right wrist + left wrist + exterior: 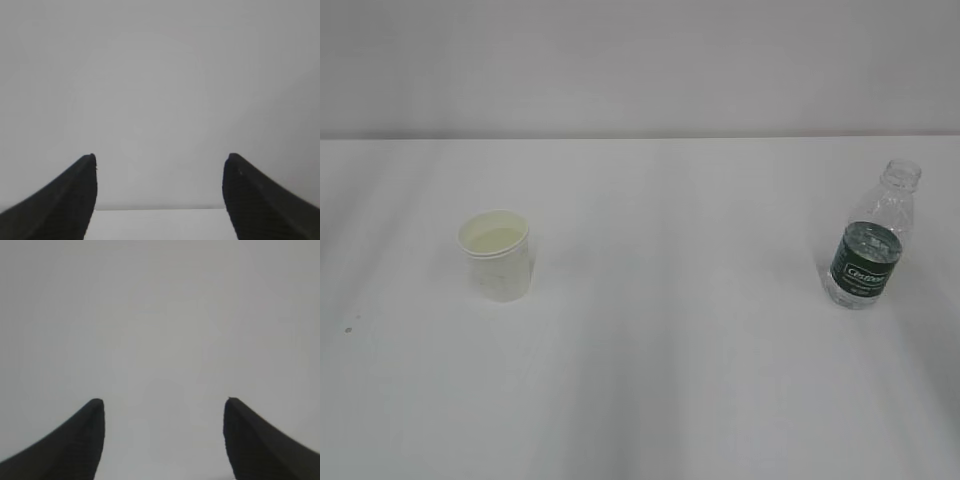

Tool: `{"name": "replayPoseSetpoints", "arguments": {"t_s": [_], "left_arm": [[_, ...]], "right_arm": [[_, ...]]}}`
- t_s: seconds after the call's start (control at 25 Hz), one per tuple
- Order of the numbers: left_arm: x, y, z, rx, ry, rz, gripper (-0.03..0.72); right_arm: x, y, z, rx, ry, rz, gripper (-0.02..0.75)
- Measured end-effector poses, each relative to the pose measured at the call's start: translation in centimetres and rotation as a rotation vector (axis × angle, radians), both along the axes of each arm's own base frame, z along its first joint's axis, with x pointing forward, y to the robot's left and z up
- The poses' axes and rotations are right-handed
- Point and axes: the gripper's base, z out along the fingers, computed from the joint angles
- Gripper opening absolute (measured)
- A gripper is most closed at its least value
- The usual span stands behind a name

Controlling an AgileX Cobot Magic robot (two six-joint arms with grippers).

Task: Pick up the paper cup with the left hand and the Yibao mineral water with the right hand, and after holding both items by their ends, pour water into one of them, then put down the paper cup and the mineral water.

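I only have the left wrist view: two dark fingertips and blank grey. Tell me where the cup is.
Observer: The paper cup stands upright on the white table, left side of the exterior view, untouched.
Operator: Give me the bottle.
Observer: The Yibao mineral water stands upright on the right, capless, well apart from the cup.
Operator: Report the right end effector.
Observer: The right end effector is open and holds nothing; the left end effector is too.
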Motion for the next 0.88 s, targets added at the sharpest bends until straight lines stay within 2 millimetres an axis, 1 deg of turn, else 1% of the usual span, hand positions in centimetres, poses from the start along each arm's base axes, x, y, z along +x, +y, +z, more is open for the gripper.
{"name": "replayPoseSetpoints", "arguments": {"t_s": [0.2,0.32,0.64,0.88], "left_arm": [[-1.0,-0.1,-1.2,-0.014,0.027,-0.001,0.529],[-1.9,-0.2,-1.5,-0.014,0.027,0.001,0.527],[-4.1,-0.5,-1.1,-0.021,-0.01,0.001,0.519],[-5.2,-0.9,-0.7,-0.024,-0.023,-0.026,0.519]], "right_arm": [[-1.0,0.0,0.1,0.005,0.009,-0.011,0.591],[-1.8,0.0,0.3,0.007,-0.005,-0.013,0.591],[-3.9,-0.1,0.5,0.019,-0.003,-0.029,0.591],[-6.1,-0.1,0.4,0.03,0.007,-0.046,0.591]]}}
